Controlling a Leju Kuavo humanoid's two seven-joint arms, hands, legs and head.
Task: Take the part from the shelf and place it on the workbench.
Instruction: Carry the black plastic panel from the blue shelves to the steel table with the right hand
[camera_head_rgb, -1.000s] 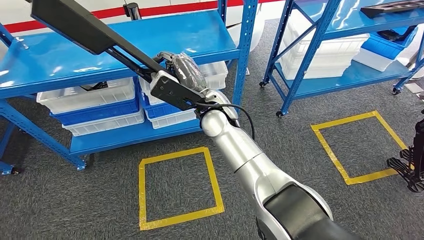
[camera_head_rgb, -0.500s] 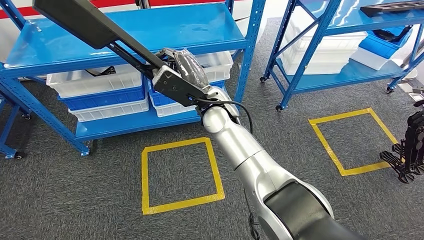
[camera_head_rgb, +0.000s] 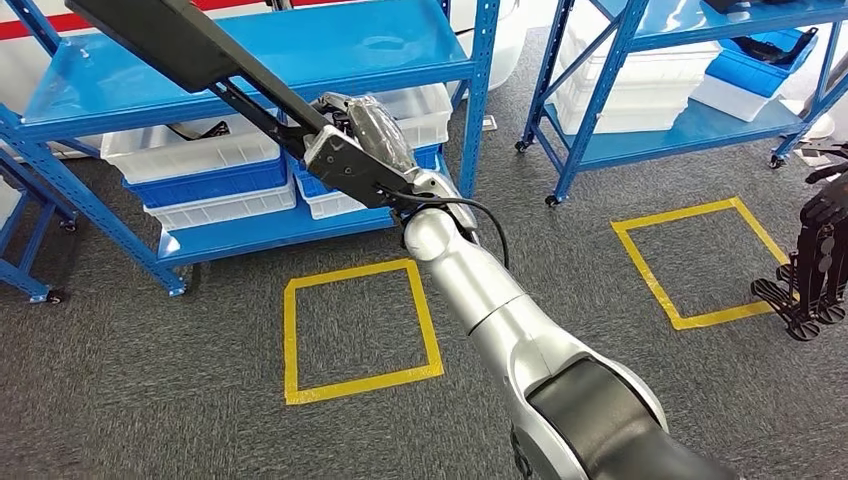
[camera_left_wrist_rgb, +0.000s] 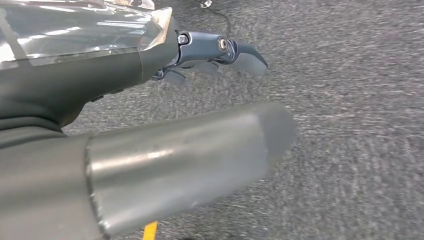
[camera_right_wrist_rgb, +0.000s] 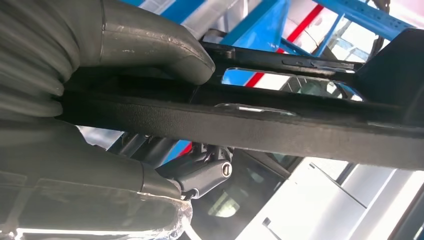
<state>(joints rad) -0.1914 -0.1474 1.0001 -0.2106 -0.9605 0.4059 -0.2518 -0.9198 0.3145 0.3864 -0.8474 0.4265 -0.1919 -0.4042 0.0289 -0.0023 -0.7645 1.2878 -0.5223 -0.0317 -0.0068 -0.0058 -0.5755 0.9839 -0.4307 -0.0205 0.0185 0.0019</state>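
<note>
The long part (camera_head_rgb: 190, 50) gripped in the right hand (camera_head_rgb: 365, 135) is showing matt black, seemingly plastic, with a finely grained edge. The hand's back is wearing a glossy clear film. The silver arm (camera_head_rgb: 480, 300) is looking like smooth brushed metal. Behind the hand, blue painted-metal shelving (camera_head_rgb: 260, 55) is gleaming; below lies rough grey carpet (camera_head_rgb: 150, 400).

Right hand (camera_right_wrist_rgb: 100, 125) gripping long black part (camera_right_wrist_rgb: 280, 127), blue shelf (camera_right_wrist_rgb: 260, 30) behind

Right robot hand (camera_head_rgb: 365, 140) gripping, arm outstretched
</note>
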